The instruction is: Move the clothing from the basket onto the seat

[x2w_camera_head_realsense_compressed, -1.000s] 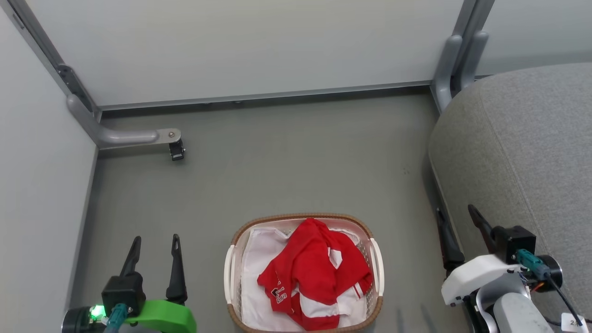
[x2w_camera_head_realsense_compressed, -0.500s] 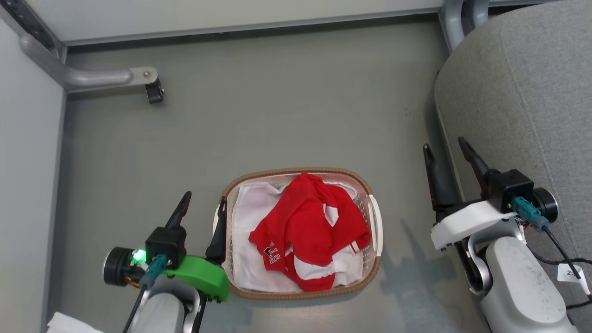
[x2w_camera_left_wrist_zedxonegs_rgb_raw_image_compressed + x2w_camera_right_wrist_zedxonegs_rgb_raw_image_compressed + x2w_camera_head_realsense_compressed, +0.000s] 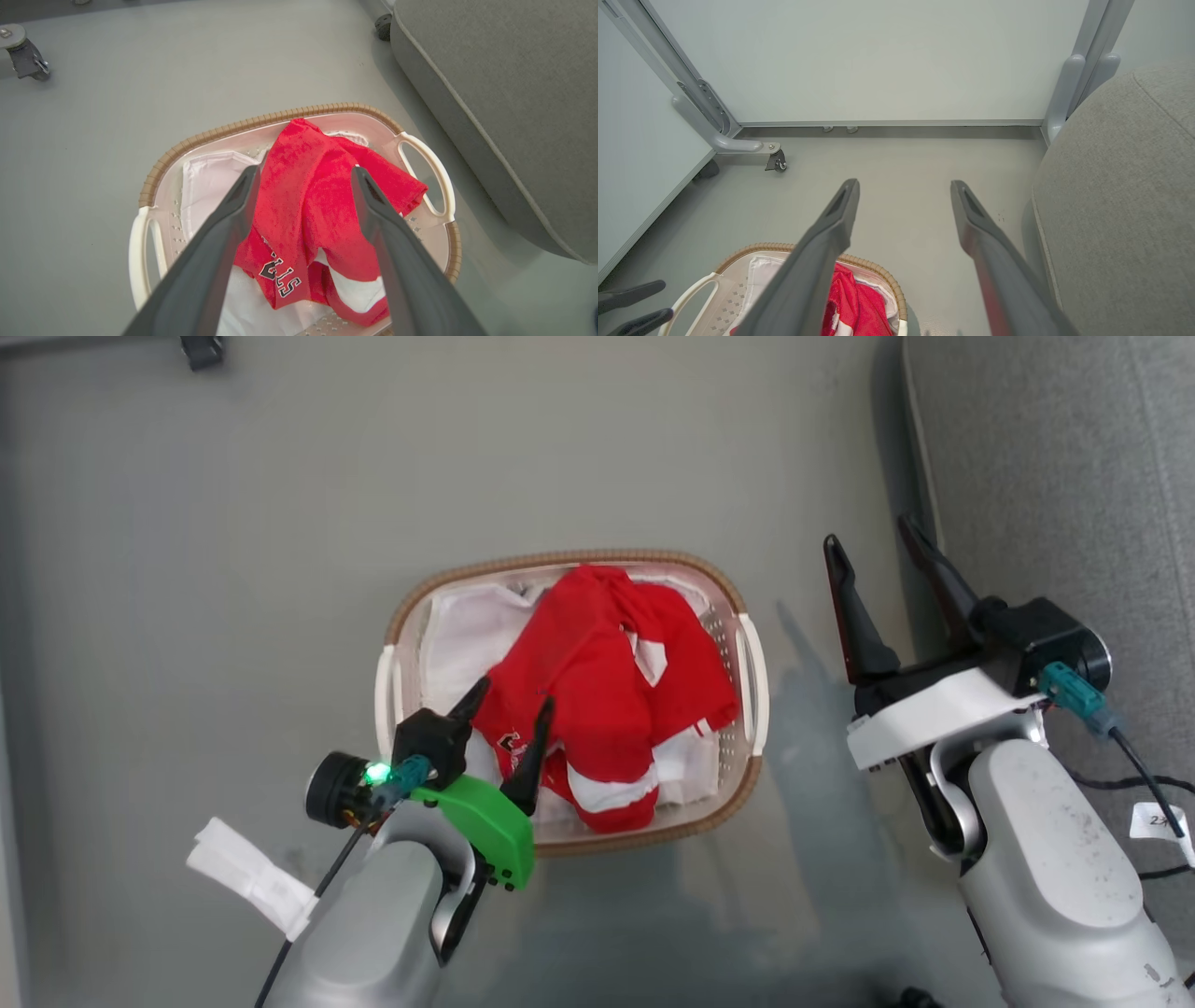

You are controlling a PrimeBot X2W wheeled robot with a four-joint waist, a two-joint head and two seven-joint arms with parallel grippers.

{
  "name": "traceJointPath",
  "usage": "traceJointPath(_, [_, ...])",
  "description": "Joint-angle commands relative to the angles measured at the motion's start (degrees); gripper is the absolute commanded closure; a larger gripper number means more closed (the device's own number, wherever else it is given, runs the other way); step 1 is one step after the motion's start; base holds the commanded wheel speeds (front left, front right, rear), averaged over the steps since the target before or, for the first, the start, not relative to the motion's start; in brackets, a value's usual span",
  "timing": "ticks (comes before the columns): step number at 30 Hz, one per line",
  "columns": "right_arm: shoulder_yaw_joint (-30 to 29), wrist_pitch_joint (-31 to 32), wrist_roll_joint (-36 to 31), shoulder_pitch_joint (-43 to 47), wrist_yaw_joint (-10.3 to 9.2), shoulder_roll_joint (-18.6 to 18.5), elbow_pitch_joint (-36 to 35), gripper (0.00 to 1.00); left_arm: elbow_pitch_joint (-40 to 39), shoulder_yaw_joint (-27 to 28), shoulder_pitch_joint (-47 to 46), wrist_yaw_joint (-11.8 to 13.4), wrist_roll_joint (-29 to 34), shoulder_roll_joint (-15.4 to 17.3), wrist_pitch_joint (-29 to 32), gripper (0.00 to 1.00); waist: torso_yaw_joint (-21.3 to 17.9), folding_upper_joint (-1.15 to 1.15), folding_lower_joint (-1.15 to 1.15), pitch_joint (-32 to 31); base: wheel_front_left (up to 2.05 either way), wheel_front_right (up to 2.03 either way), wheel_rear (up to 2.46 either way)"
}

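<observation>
Over comes the left gripper [image 3: 515,695], in from beside the rim half a second ago to hang right above the oval cream-white perforated plastic laundry basket [image 3: 569,558], and the head camera has tipped down too, so everything sits higher in that view. Biggest out there is the smooth grey floor [image 3: 233,569]. On the robot's right runs the large light-grey fabric-upholstered sofa cushion [image 3: 1055,476], a strip of floor between it and the basket. The basket stands on the floor, brown woven-look rim all round, a white handle on each side. Inside it, heaped on the plain white liner sheet [image 3: 457,635], lies the bright red soft fabric garment [image 3: 597,681] with its white panels, well apart from the cushion. The left gripper's two dark fingers are spread, framing a red fold in the left wrist view; whether they touch the cloth, can't tell. The right gripper [image 3: 868,534] hangs over the floor between basket and cushion, fingers spread, nothing between them. Smallest, the garment's dark lettering [image 3: 280,275], just by the left gripper's fingers.
</observation>
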Motion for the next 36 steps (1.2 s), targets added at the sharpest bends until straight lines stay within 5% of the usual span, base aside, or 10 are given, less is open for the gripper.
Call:
traceJointPath(1, [0.0, -0.3, 0.3, -1.0, -0.06, -0.4, -0.5, 0.0, 1.8, -1.3, -1.9, -0.2, -2.0, 0.4, -0.1, 0.0, -2.1, 0.0, -0.01, 6.6, 0.0, 0.0, 0.0])
traceJointPath(14, [0.3, -0.3, -0.2, -3.2, -0.06, -0.8, -1.7, 0.0, 12.3, -16.2, -9.5, -0.2, -21.4, 0.4, -0.1, 0.0, -3.7, 0.0, -0.01, 13.6, 0.0, 0.0, 0.0])
traceJointPath(25, [0.0, -0.3, -0.2, -4.0, -0.06, 0.7, -2.9, 0.0, 15.6, -15.6, -17.9, -0.2, -24.6, 0.6, 0.0, 0.0, -5.6, 0.0, -0.01, 17.5, 0.0, 0.0, 0.0])
traceJointPath(26, [0.0, -0.3, -0.2, -3.9, -0.06, 0.8, -3.0, 0.0, 15.8, -15.3, -18.4, -0.2, -24.4, 0.6, -0.1, 0.11, -5.8, 0.0, -0.01, 17.7, 0.0, 0.0, 0.0])
traceJointPath(27, [0.1, -0.3, -0.2, -4.0, -0.06, 0.9, -2.9, 0.0, 16.1, -15.0, -19.1, -0.2, -24.0, 0.6, -0.1, 0.51, -6.0, 0.0, -0.01, 17.9, 0.0, 0.0, 0.0])
traceJointPath(29, [0.4, -0.3, -0.1, -4.3, -0.06, 0.9, -2.5, 0.0, 17.2, -15.1, -19.7, -0.2, -23.6, 0.6, 0.0, 0.91, -6.4, 0.0, -0.01, 18.0, 0.0, 0.0, 0.0])
traceJointPath(30, [0.5, -0.3, 0.0, -4.4, -0.06, 1.0, -2.4, 0.0, 18.0, -15.5, -19.8, -0.2, -23.3, 0.7, 0.0, 1.0, -6.7, 0.0, -0.01, 17.9, 0.0, 0.0, 0.0])
traceJointPath(36, [1.0, -0.3, 0.7, -4.4, -0.06, 1.6, -1.3, 0.0, 20.4, -17.7, -19.2, -0.2, -23.8, 1.2, -0.1, 1.0, -7.3, 0.0, -0.01, 16.4, 0.0, 0.0, 0.0])
